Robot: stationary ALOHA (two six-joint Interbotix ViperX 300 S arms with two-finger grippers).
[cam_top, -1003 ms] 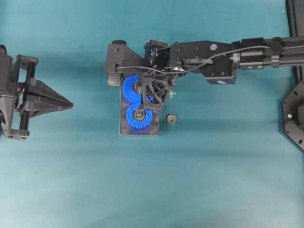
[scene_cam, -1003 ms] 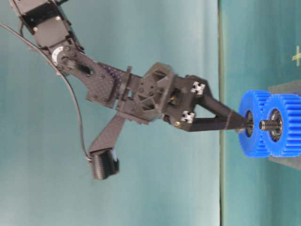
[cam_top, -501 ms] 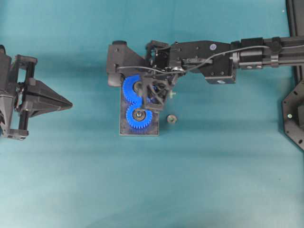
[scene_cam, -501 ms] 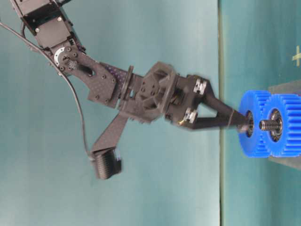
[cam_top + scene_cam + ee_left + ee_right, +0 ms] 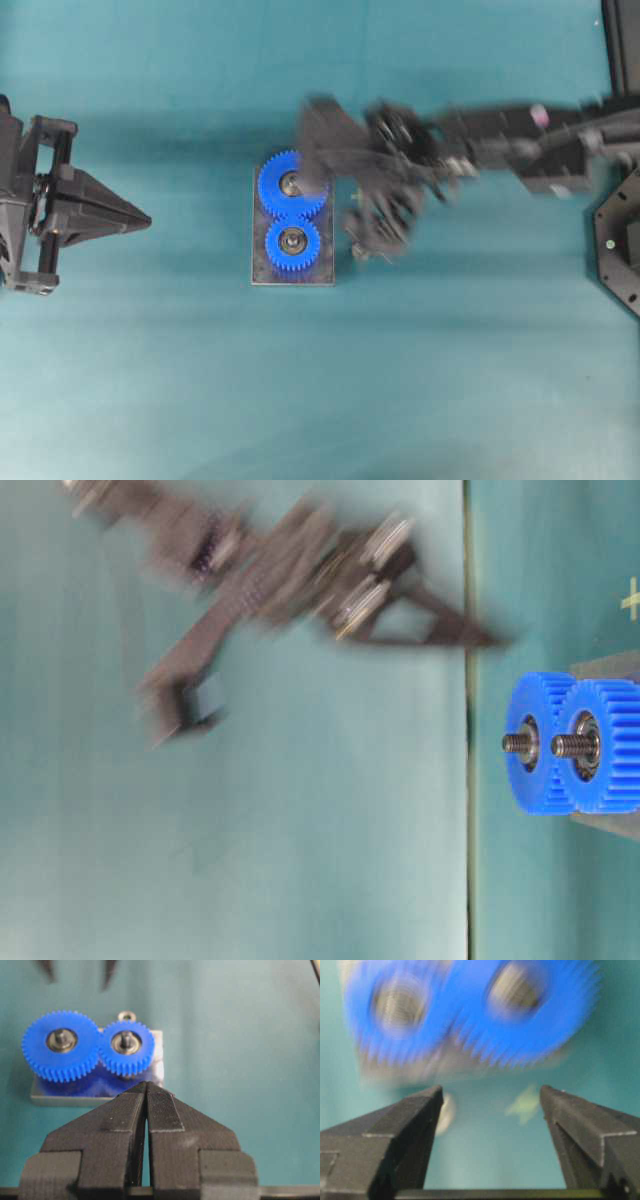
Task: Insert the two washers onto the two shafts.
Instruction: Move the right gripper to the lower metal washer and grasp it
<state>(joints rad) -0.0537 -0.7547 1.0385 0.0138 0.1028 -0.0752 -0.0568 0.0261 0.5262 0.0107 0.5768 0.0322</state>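
Teal desk: right claw is hanging wide open, empty, near the gears; left claw clenched. I'd square up over the washer before pinching.

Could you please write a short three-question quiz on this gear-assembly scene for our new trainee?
1. True or false: the left gripper has its black fingers pressed together.
2. How many blue plastic toothed gears sit on the grey metal base plate? A) one B) two C) three
3. Fill in: the open right gripper holds ____ between its fingers.

Key: 1 true. 2 B; they mesh side by side, each on a threaded metal shaft. 3 nothing; in the right wrist view there is bare teal table between its jaws.
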